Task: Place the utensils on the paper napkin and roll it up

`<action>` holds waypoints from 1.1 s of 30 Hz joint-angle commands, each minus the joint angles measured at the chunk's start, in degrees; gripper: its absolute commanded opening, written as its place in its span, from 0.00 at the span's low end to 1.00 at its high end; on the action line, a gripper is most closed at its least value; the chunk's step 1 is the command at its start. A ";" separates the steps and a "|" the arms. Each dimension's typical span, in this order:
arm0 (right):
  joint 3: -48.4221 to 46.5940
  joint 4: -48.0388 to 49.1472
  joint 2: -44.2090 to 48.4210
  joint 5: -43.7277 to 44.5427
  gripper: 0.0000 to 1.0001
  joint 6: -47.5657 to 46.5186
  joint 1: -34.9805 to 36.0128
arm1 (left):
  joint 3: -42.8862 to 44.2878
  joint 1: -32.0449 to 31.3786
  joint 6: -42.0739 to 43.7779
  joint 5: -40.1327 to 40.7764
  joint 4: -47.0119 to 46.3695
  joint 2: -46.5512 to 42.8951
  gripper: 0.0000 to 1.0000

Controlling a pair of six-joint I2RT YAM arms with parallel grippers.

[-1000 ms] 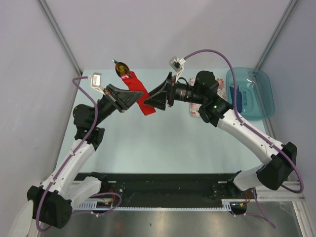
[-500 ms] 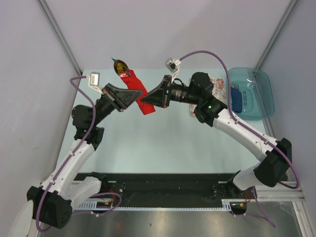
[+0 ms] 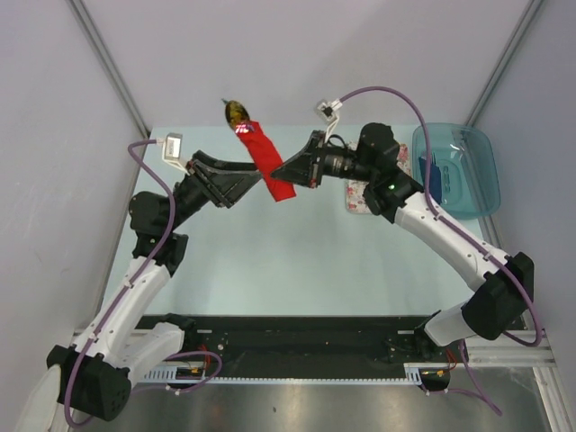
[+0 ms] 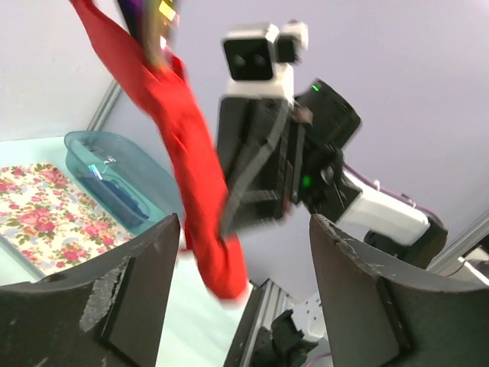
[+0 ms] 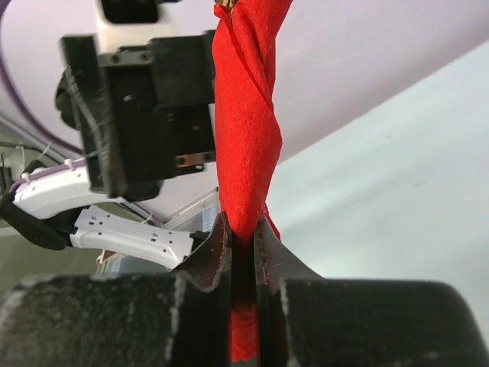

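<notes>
**Red paper roll held aloft by a single pinch**

At left, the left gripper [image 3: 255, 183] with fingers spread wide, gripping nothing, the roll just past the tips. Next rightward, the paper napkin [image 3: 264, 162], twisted into a slanting red tube well above the table [image 3: 297, 261]. Wrapped inside it, the utensils [image 3: 237, 112], showing only as a gold spoon head poking out of the upper end. Right of that, the right gripper [image 3: 286, 171], clamped narrow on the tube's lower part, a short tail of paper hanging past the jaws. Farther right, a floral sheet [image 3: 357, 200] flat on the table and a blue tub [image 3: 468, 175] at the edge.

Handling, by judgement only: thin, soft, easily crushed paper, light in itself but probably top-heavy with metal inside. Likely to unwind or tear if tugged hard. Stiff, slick cutlery, apt to slide out of a loose wrap when tipped downward. Best taken around the middle of the tube, over the handles, squeezing paper and metal together. Never by loose paper alone. Open spoon end best carried uppermost.
</notes>
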State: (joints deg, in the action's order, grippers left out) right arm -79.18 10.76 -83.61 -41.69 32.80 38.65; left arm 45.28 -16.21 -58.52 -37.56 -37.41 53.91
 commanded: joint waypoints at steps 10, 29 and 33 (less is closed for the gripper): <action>1.13 -18.48 6.80 -20.70 0.00 -5.35 -43.69 | -1.77 0.21 23.70 -6.73 20.00 -6.89 0.87; -6.43 -37.06 -18.33 -11.75 0.00 -33.07 -68.54 | -3.53 -0.05 28.73 -6.30 24.39 -4.43 0.92; -7.04 -34.85 -24.21 -9.56 0.00 -30.43 -67.31 | -4.23 0.12 29.17 -5.68 24.75 -4.08 0.92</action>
State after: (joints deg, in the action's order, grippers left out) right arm -84.71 -30.85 -104.90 -52.49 0.27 -29.76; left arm 41.80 -16.21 -31.31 -43.88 -12.75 49.58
